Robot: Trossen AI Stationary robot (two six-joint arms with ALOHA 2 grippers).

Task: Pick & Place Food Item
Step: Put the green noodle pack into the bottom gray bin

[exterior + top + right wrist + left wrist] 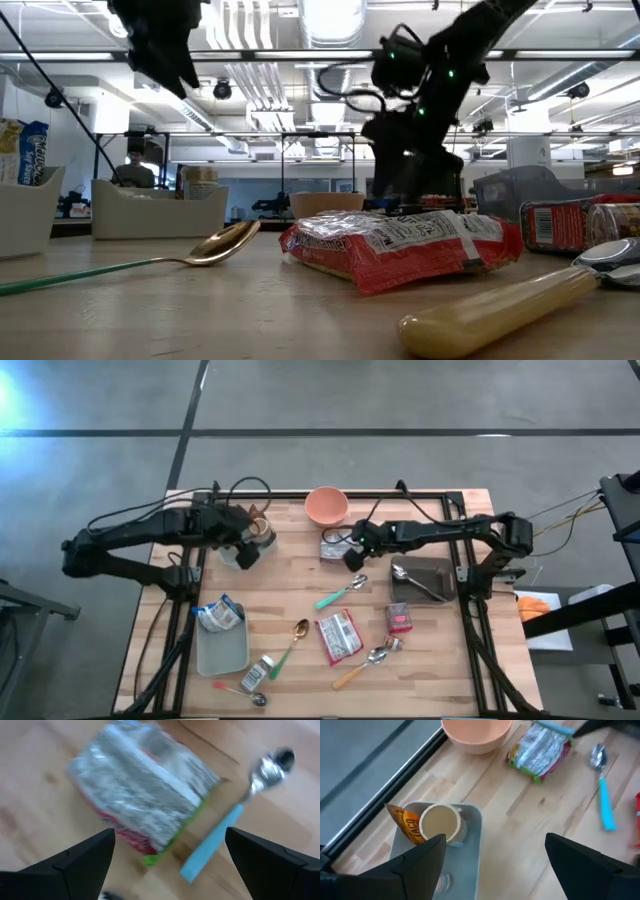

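Your right claw is hovering right over the silver snack packet with the red and green edges, fingers spread wide and nothing in them yet; that packet lies flat on the desk just in front of the pink bowl, near the back edge; I'd guess it's light and crinkly, a soft foil pouch that'll cave in and maybe slide under the pads, so I'd take it across the short width near the middle, not by a corner, and squeeze gently so whatever's inside doesn't get crushed; watch the teal-handled spoon lying just beside it, close enough that one finger could clip the handle on the way down; the bowl sits close behind too, so don't overshoot; your left claw hangs wide open and empty above the small grey tray holding a cup and an orange packet, well out of the way; farther toward the front there's a red packet, a gold spoon and another grey tray, none of them in your path.
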